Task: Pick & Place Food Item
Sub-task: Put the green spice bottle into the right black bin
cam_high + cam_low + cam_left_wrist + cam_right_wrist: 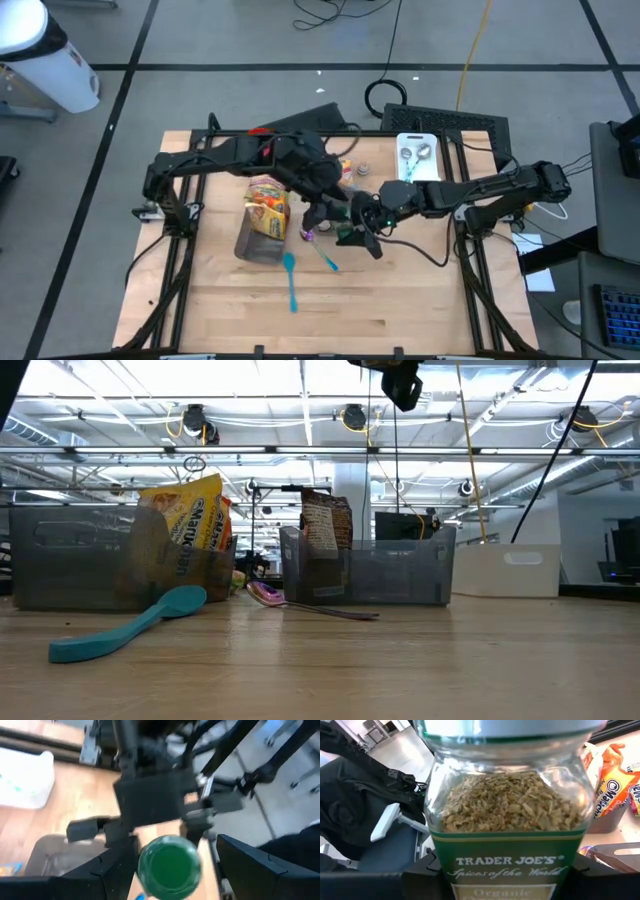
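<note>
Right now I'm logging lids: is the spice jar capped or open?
Capped. The spice jar has its green lid on, seen between the left gripper's fingers; the right gripper clamps it.

The wooden table carries a teal spoon and bins.

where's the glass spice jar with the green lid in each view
high view: mid-table, glass spice jar with green lid in right gripper, open left gripper beside it
low view: not in it
left wrist view: its lid, bottom centre
right wrist view: fills the centre
shared landmark: orange snack bag
</note>
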Robot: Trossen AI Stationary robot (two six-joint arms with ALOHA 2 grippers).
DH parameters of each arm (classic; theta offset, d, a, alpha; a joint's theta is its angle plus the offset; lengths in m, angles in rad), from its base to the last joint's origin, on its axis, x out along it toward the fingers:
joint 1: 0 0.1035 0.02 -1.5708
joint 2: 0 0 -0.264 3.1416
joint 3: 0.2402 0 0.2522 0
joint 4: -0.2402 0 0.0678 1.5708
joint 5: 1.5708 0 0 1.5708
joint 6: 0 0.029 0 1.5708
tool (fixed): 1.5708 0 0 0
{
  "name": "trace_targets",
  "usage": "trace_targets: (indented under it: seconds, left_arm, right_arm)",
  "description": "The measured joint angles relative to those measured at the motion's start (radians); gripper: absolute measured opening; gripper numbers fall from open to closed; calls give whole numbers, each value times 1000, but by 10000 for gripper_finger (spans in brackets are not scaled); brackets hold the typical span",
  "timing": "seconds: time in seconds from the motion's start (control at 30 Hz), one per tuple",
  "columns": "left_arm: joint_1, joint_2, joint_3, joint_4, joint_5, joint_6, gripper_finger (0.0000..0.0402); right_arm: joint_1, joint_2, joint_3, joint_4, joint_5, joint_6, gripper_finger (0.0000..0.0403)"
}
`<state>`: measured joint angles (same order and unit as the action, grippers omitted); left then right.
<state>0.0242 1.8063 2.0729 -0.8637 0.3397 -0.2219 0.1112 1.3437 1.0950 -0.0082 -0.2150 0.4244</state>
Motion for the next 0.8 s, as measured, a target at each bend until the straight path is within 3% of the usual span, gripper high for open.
trace_targets:
  seconds: [0.17,0.8]
  left_arm:
    - [0,46,57,-81,-12,-4,279]
    - [28,66,59,-132,42,-72,273]
  right_arm:
    - [-1,0,0,3,1,-8,193]
    - [-2,2,0,4,5,-18,193]
